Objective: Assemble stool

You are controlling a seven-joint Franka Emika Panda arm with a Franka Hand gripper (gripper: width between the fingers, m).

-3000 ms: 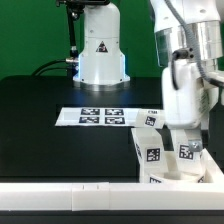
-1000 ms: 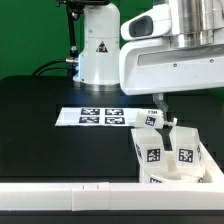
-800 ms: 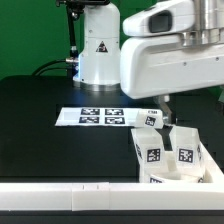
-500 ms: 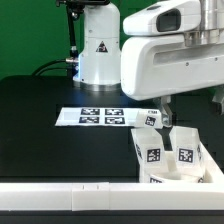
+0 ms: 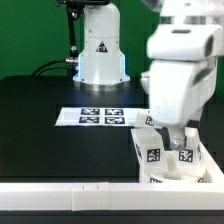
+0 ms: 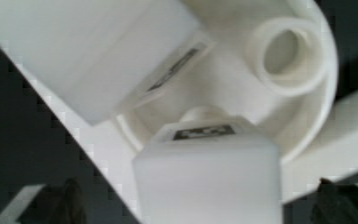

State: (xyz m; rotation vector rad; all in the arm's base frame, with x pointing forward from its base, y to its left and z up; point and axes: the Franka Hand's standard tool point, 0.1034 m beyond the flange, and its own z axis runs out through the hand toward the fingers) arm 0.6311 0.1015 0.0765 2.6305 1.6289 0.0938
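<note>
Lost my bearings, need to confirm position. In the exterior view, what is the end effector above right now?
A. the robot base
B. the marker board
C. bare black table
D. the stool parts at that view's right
D: the end effector hangs over the tagged stool parts, with the marker board off to that view's left.

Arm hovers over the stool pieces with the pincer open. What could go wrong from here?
The blocky white plastic legs sit packed close to the round white plastic seat, so the open pincer could knock a neighbouring part if it descends. A leg gripped off-centre might tilt and jam against the seat.
</note>
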